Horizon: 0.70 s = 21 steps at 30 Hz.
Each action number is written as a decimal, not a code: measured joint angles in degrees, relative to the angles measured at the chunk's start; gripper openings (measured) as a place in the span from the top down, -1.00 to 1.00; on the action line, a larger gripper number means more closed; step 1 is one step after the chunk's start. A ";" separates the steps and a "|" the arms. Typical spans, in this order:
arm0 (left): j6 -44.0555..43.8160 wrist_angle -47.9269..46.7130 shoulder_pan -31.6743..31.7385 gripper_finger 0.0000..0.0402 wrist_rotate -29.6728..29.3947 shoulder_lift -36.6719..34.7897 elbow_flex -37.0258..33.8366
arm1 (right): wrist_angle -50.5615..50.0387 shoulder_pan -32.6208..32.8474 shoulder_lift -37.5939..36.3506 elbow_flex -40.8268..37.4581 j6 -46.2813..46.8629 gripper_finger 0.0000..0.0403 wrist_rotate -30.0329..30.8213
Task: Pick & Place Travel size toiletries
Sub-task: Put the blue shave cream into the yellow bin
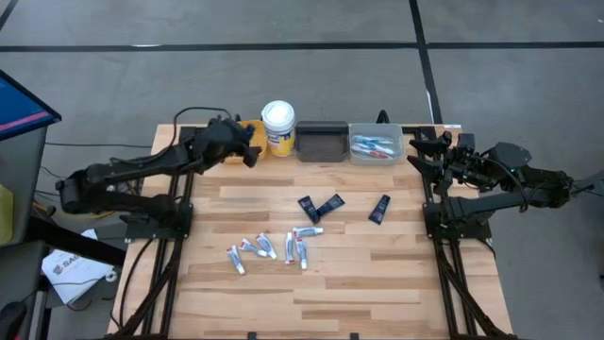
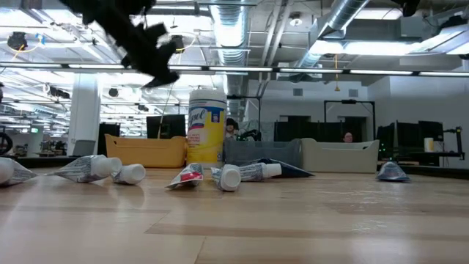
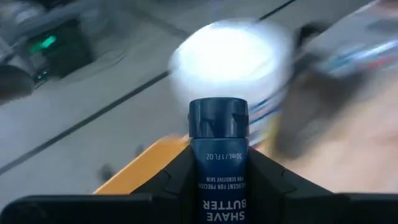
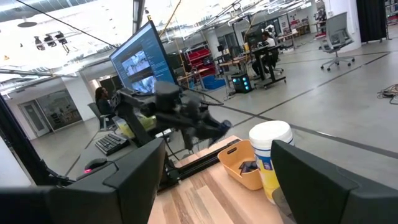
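Navy tube held tight in the left gripper, above the yellow bin.
Right gripper waits wide open. Some brushes lie in the clear bin; many tubes wait on the table.

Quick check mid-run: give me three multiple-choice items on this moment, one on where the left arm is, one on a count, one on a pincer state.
1. Where is the left pincer?
A. Over the yellow bin, beside the white-lidded tub
B. Over the grey bin
C. Low over the white tubes

2. How many dark navy mini tubes lie on the table?
A. One
B. Three
C. Six

3. What state is the left pincer in?
A. Wide open, empty
B. Shut on a toothbrush
C. Shut on a navy shave butter tube

Key: 1 A, the high view puts it at the table's rear left corner; 2 B, two lie together and one apart; 3 C, the left wrist view shows the tube between the fingers.
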 joint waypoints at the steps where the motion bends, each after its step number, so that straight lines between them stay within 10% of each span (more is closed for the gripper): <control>1: -0.02 -0.19 1.79 0.52 -0.36 0.00 -1.13 | 0.00 0.00 -0.01 0.00 0.00 -0.42 0.00; 21: -0.24 6.25 18.93 0.52 4.19 0.39 -10.14 | -0.03 0.00 -0.02 0.00 0.00 -0.42 0.04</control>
